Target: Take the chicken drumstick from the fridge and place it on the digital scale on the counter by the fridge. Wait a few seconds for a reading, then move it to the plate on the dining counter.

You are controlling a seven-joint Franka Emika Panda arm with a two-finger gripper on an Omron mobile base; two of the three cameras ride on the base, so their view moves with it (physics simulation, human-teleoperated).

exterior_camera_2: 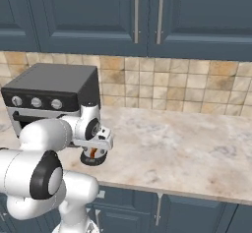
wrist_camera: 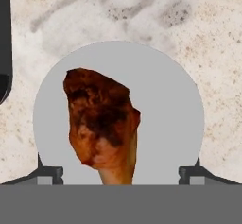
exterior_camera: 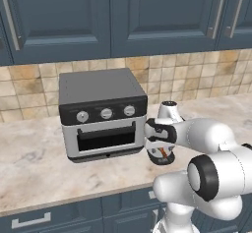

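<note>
— Where had the orange-brown cooked chicken drumstick got to when you looked?

— It lay directly under the end effector, flat on the round grey platter of the digital scale, its fat dark-browned end pointing away from the fingers and its thin bone end running back between them.

— Was the end effector holding it?

— No. The two small dark fingertips stood spread wide, one off to each side of the bone end, neither touching the meat. The end effector was open and hung just above the scale, pointing straight down.

— And the scale itself?

— It sat on the beige marbled stone counter, a low dark round base just below the end effector, near the counter's front edge.

— Anything close by?

— A grey toaster oven with a dark top and three knobs stood just beside the end effector, towards the tan tiled backsplash. Dark blue wall cabinets hung above it all.
</note>
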